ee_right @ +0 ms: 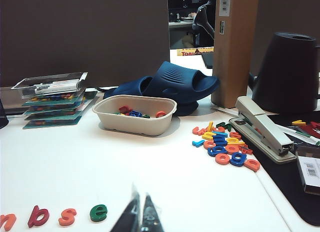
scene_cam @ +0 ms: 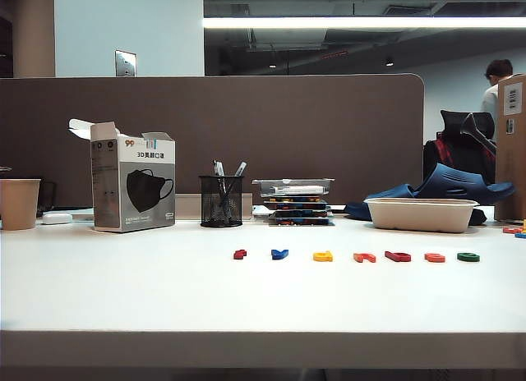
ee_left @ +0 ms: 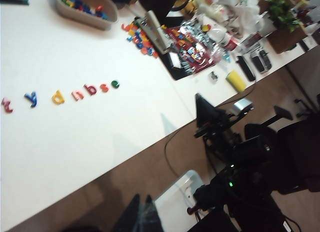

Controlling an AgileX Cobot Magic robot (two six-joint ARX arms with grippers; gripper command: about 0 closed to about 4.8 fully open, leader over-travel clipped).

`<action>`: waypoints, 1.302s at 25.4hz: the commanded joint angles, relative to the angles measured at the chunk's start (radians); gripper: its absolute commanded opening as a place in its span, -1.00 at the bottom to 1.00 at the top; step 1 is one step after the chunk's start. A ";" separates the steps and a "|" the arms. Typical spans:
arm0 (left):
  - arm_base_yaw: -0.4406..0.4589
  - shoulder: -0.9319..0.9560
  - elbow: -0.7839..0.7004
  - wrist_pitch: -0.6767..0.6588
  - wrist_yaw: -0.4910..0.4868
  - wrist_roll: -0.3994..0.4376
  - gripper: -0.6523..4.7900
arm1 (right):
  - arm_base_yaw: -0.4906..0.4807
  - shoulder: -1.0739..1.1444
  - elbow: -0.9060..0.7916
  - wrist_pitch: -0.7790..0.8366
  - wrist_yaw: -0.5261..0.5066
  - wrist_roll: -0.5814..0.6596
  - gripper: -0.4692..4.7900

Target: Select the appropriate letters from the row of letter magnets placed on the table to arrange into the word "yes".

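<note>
Seven letter magnets lie in a row on the white table (scene_cam: 164, 291). The blue y (scene_cam: 279, 254) (ee_left: 31, 98) is second from the left, the orange-red s (scene_cam: 435, 257) (ee_right: 67, 217) second from the right, and the green e (scene_cam: 468, 256) (ee_right: 98, 212) at the right end. Neither arm shows in the exterior view. My left gripper (ee_left: 141, 198) is shut and empty, high up and off the table's front edge, far from the row. My right gripper (ee_right: 141, 196) is shut and empty, well above table height, clear of the row.
A dark red t (scene_cam: 239, 254), yellow d (scene_cam: 322, 256), orange n (scene_cam: 364, 257) and crimson b (scene_cam: 398, 256) fill out the row. Behind it stand a beige bowl of letters (scene_cam: 421, 213), a pen cup (scene_cam: 221, 200), a mask box (scene_cam: 131, 188) and stacked trays (scene_cam: 294, 200). Loose letters (ee_right: 225, 144) and a stapler (ee_right: 262, 129) lie at the right.
</note>
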 commanded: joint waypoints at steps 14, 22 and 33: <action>-0.465 0.150 0.005 0.123 -0.572 -0.186 -0.78 | 0.000 -0.010 -0.007 0.009 0.004 0.002 -0.79; -0.570 0.196 0.005 0.133 -0.826 -0.210 -0.78 | 0.000 -0.010 -0.007 0.000 0.004 0.002 -0.79; -0.570 0.220 0.005 0.111 -0.934 -0.206 -0.78 | 0.000 -0.010 -0.007 -0.013 0.000 0.002 -0.79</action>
